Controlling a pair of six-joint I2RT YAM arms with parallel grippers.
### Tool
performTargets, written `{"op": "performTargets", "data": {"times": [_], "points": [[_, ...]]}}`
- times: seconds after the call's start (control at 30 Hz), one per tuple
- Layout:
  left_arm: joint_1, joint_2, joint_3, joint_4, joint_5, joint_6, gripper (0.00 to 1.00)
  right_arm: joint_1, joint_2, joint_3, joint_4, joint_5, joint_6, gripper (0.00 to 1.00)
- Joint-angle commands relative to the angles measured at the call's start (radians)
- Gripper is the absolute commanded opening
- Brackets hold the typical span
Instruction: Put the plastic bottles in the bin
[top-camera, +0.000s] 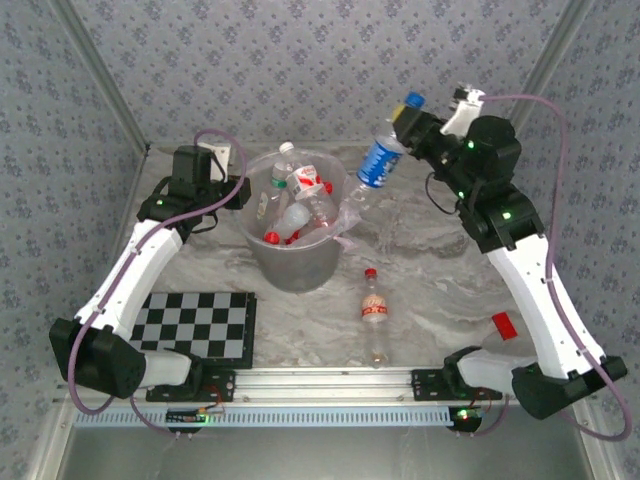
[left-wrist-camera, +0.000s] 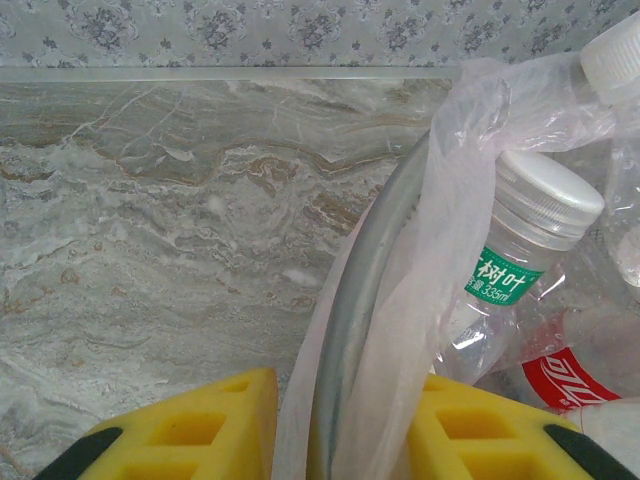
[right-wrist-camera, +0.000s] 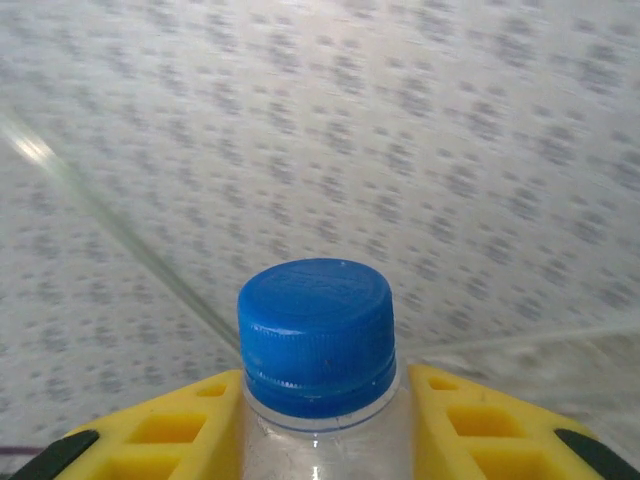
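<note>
At the near left of the bench (top-camera: 430, 260) lies a black-and-white checkered board (top-camera: 195, 325), and by the right arm's base sits a small red piece (top-camera: 503, 325). A little farther in, a red-capped bottle (top-camera: 373, 312) with a red label lies on its side on the marbled surface, cap pointing away, near the bin but apart from it. The grey bin (top-camera: 295, 265) stands upright about mid-bench, its thin plastic liner (top-camera: 350, 215) folded over the rim. Inside, several bottles (top-camera: 295, 205) lie in a jumble, with red and white caps showing. The left fingers (left-wrist-camera: 200, 430) pinch the bin's left rim (left-wrist-camera: 365, 300), one yellow finger outside and one inside, with the liner caught between them. Just past them a white-capped bottle (left-wrist-camera: 525, 250) with a green label leans against the liner, with a red-labelled bottle (left-wrist-camera: 570, 378) beside it. Farther back on the right, the right fingers (right-wrist-camera: 180, 425) pinch a blue-capped bottle (right-wrist-camera: 316, 330) at the neck, one finger on each side. From above, this blue-capped bottle (top-camera: 378, 162) hangs tilted in the air, cap up and away, base toward the bin's far right rim; whether it is over the opening I cannot tell. Patterned wallpaper (top-camera: 300, 60) covers the walls behind
</note>
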Motion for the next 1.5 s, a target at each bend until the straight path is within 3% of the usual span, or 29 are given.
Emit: {"op": "performTargets", "data": {"times": [0.0,0.23,0.4,0.63,0.8,0.93,1.1,1.2,1.3,1.37,1.47], "points": [[-0.011,-0.011,-0.006,-0.037,0.016,-0.011,0.34,0.086,0.074,0.081,0.156,-0.025,-0.109,0.24],[-0.011,-0.014,-0.008,-0.03,0.016,-0.035,0.33,0.271,0.305,0.141,0.347,-0.077,-0.237,0.23],[-0.011,-0.019,-0.011,-0.026,0.008,-0.038,0.33,0.32,0.43,0.095,0.507,-0.094,-0.245,0.23],[-0.01,-0.023,-0.011,-0.028,0.002,-0.038,0.33,0.343,0.471,-0.101,0.692,-0.093,-0.109,0.24],[-0.01,-0.023,-0.012,-0.025,0.0,-0.037,0.33,0.37,0.45,-0.228,0.668,-0.049,-0.067,0.22],[-0.009,-0.018,-0.012,-0.027,0.002,-0.035,0.33,0.42,0.466,-0.233,0.523,-0.014,-0.123,0.22],[-0.009,-0.019,-0.013,-0.026,0.002,-0.035,0.33,0.449,0.448,-0.179,0.303,0.129,-0.122,0.24],[-0.009,-0.015,-0.013,-0.027,0.001,-0.034,0.33,0.45,0.418,-0.108,0.193,0.163,-0.128,0.38],[-0.009,-0.013,-0.011,-0.028,-0.001,-0.029,0.33,0.451,0.402,0.025,0.001,0.193,-0.18,0.66],[-0.008,-0.012,-0.01,-0.03,0.0,-0.026,0.33,0.449,0.39,0.104,-0.097,0.209,-0.223,0.74],[-0.008,-0.011,-0.007,-0.03,0.002,-0.024,0.33,0.445,0.361,0.16,-0.162,0.224,-0.265,0.77]]}}
